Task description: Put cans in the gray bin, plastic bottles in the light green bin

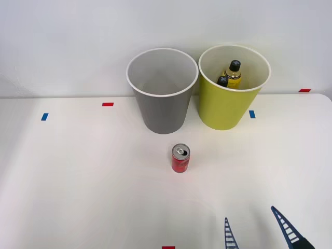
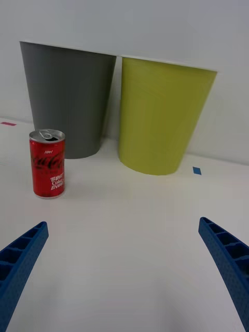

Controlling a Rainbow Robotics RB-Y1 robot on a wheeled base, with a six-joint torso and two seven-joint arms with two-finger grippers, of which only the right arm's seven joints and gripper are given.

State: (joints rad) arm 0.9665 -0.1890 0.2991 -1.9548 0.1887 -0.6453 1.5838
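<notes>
Seen from the front, the right gripper (image 1: pixel 257 228) hangs with its fingers apart and nothing between them near the table's (image 1: pixel 78 181) front edge, right of centre; the red can (image 1: pixel 180 158) stands upright mid-table, farther back and to the gripper's left, just before the gray bin (image 1: pixel 163 106), with two plastic bottles (image 1: pixel 232 73) already in the light green bin (image 1: pixel 228 106). From the right wrist view, the can (image 2: pixel 47 163) stands off the open fingers' (image 2: pixel 23 254) centre line, toward the gray bin (image 2: pixel 67 98) rather than the light green bin (image 2: pixel 161 119), so the reach likely needs a leftward shift.

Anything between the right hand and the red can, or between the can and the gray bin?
Nothing visible. Bare table lies between the open right hand and the red can, and between it and the gray bin.
</notes>
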